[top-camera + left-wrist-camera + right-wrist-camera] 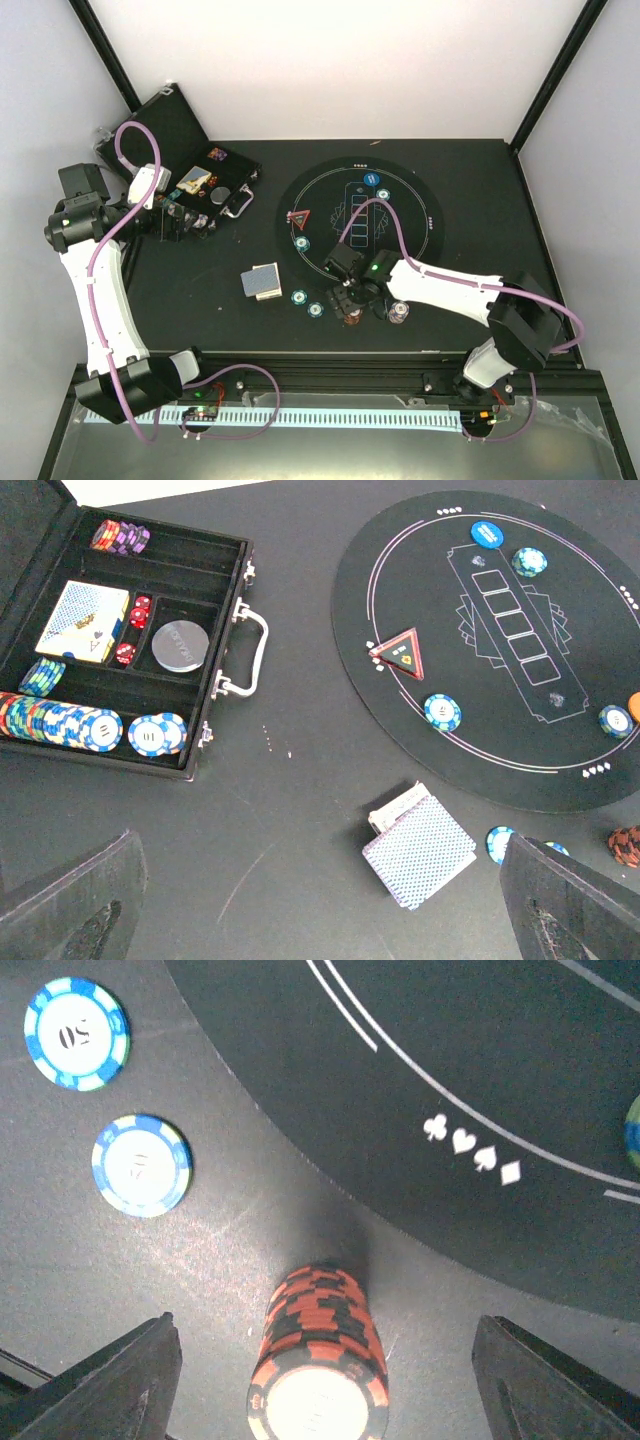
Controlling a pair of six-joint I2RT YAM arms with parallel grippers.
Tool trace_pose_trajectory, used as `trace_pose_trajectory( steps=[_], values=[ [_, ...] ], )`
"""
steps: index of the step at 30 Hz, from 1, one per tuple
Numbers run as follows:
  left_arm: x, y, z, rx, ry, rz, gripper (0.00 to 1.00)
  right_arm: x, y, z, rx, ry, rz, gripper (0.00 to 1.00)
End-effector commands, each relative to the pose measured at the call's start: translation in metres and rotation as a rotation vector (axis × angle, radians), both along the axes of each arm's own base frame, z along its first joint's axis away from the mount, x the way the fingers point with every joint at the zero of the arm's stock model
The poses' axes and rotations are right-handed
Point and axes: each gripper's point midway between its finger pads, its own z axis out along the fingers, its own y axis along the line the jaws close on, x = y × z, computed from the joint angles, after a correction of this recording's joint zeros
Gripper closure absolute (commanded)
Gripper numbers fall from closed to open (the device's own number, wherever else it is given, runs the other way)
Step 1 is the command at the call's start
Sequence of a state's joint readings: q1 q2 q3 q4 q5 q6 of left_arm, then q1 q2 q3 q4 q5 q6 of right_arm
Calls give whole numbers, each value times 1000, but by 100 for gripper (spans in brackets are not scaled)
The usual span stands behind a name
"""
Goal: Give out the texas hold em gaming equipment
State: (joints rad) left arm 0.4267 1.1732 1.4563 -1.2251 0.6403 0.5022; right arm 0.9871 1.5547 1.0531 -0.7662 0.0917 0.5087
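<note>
- Plainly, the right gripper (pixel 350 303) has its jaws spread wide. In its wrist view, a tall stack of brown-red and black poker chips (pixel 318 1355) stands upright between the two fingers, with a gap on each side, touching neither.
- The stack sits on the black table (pixel 200 300), just off the near rim of the round black printed mat (pixel 470 1060) and close to a row of white suit symbols.
- Two blue-and-white chips lie flat on the table to the stack's left in that view: the chip marked 50 (pixel 77 1033) farther off and the second chip (pixel 141 1163) nearer.
- The left gripper (pixel 320 920) is fully spread with nothing between its fingers, and hangs above the table near the open black foam-lined case (pixel 190 560).
- Inside the case are a boxed deck with a blue pattern (pixel 83 620), red dice (pixel 135 615), a silver round disc (pixel 180 645) and rows of mixed chips (pixel 60 725).
- A loose pile of grey-blue-backed playing cards (pixel 420 852) lies on the table between case and mat, slightly fanned.
- On the mat, a red triangle marker (pixel 400 652) lies near the edge facing the case.
- A blue disc (pixel 487 534) lies at the mat's far side, with a teal chip (pixel 529 561) just beside it.
- A blue-rimmed chip (pixel 442 712) rests near the mat's near rim.
- An orange disc (pixel 635 707) shows at the frame edge, next to another small chip (pixel 614 720).
- A white-grey chip (pixel 399 312) lies on the table just to the right of the right gripper.
</note>
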Motion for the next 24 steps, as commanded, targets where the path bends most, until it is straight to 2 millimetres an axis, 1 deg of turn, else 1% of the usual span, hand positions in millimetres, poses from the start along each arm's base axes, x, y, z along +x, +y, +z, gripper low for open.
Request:
trace_pose_trajectory(
  steps=[1,3,9,13,20,24],
  values=[
    [1,-2,14,-1,-44,-16,1,-13,2,-8,5,39,-6,19],
    [1,-1,15,3,-45,-13,1,-15,2,-11,-5,47,1,21],
    [0,-1,16,7,-48,-13,1,-22,-4,-22,-46,68,19,32],
    [0,-1,18,6,-52,-12,1,-23,-7,-26,-59,68,16,34],
    [1,-1,20,7,-53,-11,1,-20,-7,-25,-59,56,10,43],
    [1,0,19,9,-51,-11,1,-20,-7,-23,-59,52,11,51]
  ],
)
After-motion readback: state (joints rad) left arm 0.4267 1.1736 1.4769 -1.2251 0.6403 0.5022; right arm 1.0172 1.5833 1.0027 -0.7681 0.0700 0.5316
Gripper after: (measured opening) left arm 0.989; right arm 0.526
